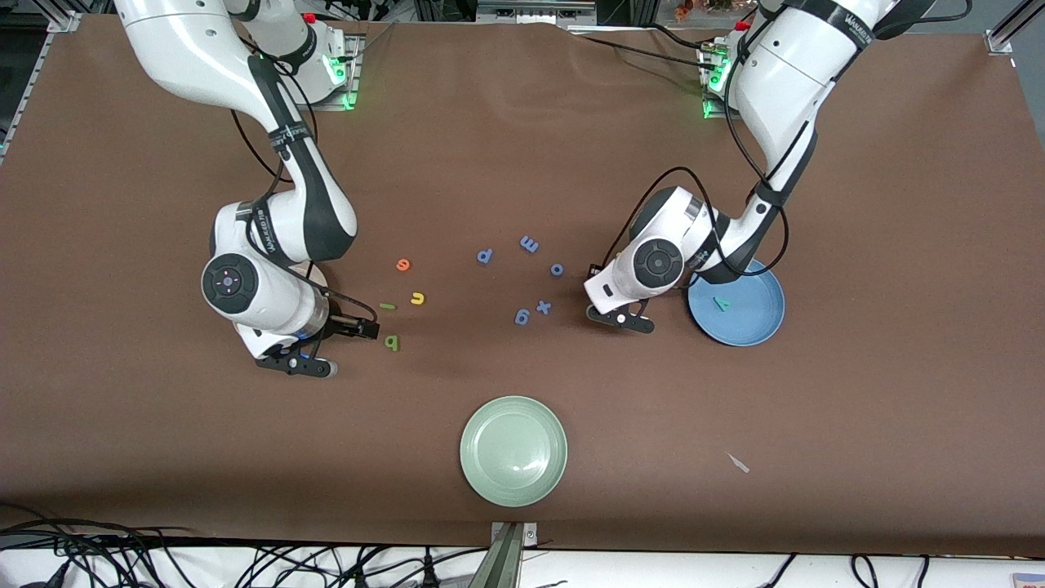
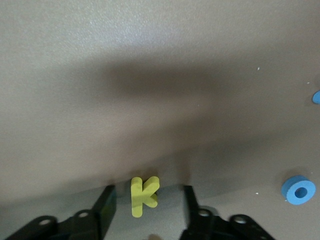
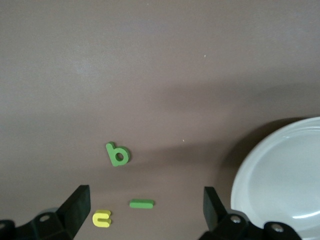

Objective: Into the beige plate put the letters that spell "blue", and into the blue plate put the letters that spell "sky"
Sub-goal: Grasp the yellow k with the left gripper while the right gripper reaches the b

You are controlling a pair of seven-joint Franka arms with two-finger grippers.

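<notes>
A yellow "k" (image 2: 144,197) lies on the brown table between the fingers of my left gripper (image 1: 620,318), with a gap on each side. Beside that gripper sits the blue plate (image 1: 755,327), which holds a teal "y" (image 1: 722,304). My right gripper (image 1: 295,365) hangs open and empty well above the table. Close to it lie the green "b" (image 1: 393,343), thin green "l" (image 1: 388,306), yellow "u" (image 1: 418,299) and orange "e" (image 1: 403,265). The beige plate (image 3: 240,170) shows in the right wrist view; in the front view the right arm covers most of it.
Several periwinkle-blue letters (image 1: 543,307) lie scattered mid-table between the two grippers; one round one (image 2: 298,190) is near the left gripper. A pale green plate (image 1: 513,450) sits near the front edge.
</notes>
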